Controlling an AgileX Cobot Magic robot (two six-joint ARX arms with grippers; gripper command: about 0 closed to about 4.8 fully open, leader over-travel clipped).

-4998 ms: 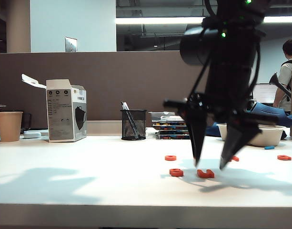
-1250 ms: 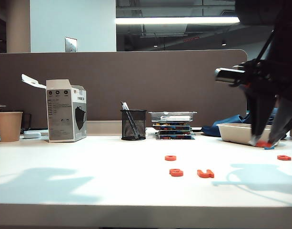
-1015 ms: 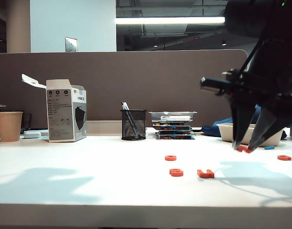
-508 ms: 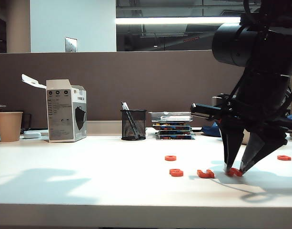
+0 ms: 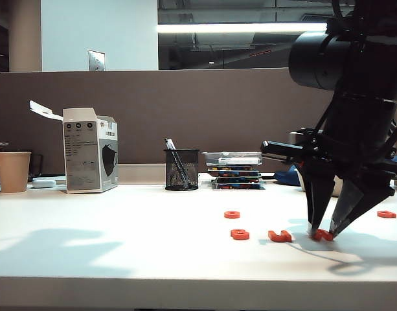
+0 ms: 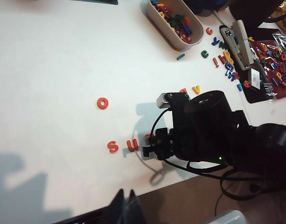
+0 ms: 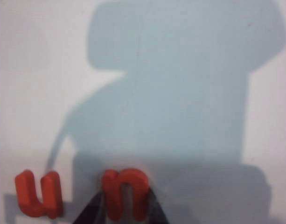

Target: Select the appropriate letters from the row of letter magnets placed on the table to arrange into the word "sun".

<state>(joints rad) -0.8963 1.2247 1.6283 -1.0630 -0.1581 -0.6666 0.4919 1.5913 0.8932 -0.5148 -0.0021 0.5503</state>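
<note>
- Right gripper (image 5: 322,232) stands tips-down at the table (image 5: 120,246), its jaws partly closed around the N (image 7: 125,192), one dark finger on each side of that letter; N sits on or just at the surface.
- U (image 7: 38,193) lies just beside the N, apart from it, and the S (image 6: 113,147) lies beyond the U, so the three read S, U, N along the near edge of the table.
- O (image 6: 102,103) lies alone farther back, well apart from that line.
- Left gripper (image 6: 125,209) hangs high above the table near its edge, only its dark tips showing, drawn together with nothing between them.
- Two more orange-red letters (image 6: 190,89) show just past the right arm; I cannot read them surely.
- Tray (image 6: 157,21), long and beige, holds a heap of mixed coloured letters; more coloured letters lie scattered beside it.
- Mesh cup (image 5: 181,169) holds pens.
- Clear boxes (image 5: 234,170), stacked, hold coloured pieces.
- Carton (image 5: 89,150) stands with its flap open, a mask pictured on its side; its print is too small to read.
- Paper cup (image 5: 12,171) stands at the far left.
</note>
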